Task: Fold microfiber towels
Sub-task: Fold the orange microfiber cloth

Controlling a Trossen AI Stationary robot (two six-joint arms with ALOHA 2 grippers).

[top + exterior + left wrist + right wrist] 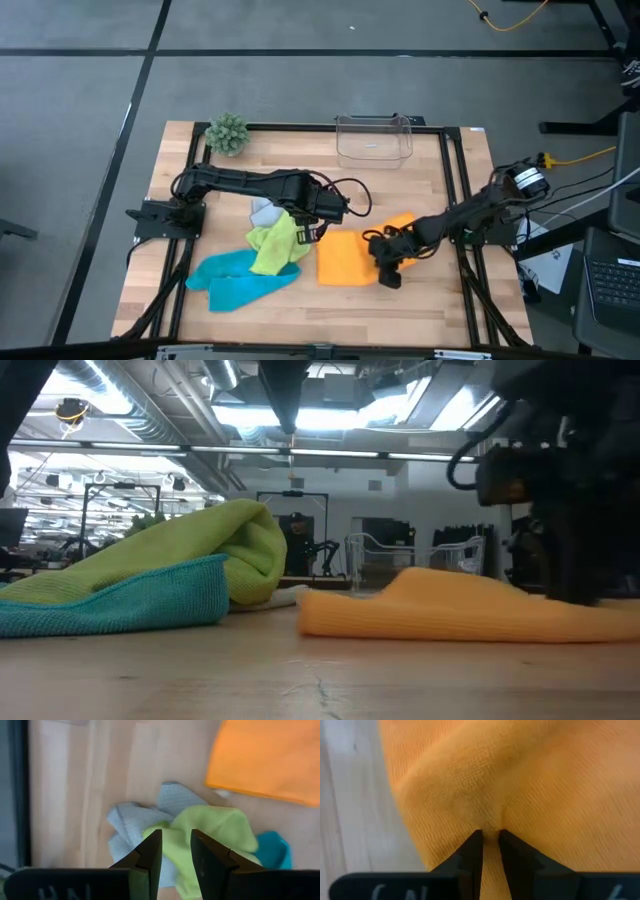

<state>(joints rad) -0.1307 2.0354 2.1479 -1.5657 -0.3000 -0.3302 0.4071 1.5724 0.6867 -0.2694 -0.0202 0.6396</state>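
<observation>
here the right gripper (490, 836) pinches a ridge of the orange towel (345, 260), at about 5 o'clock on the wooden table (440, 295). to fold it well, i'd lift that edge low and carry it straight across — corners matched. the left gripper (175, 851) hovers part-open, holding nothing, over the lime green towel (210, 827) and light grey towel (132, 822) near centre; the turquoise towel (235, 280) lies at 7 o'clock. beyond — a lit workshop.

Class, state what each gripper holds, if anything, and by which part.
Right gripper pinches a raised fold of the orange towel. Left gripper is open above the green towel, holding nothing.
</observation>
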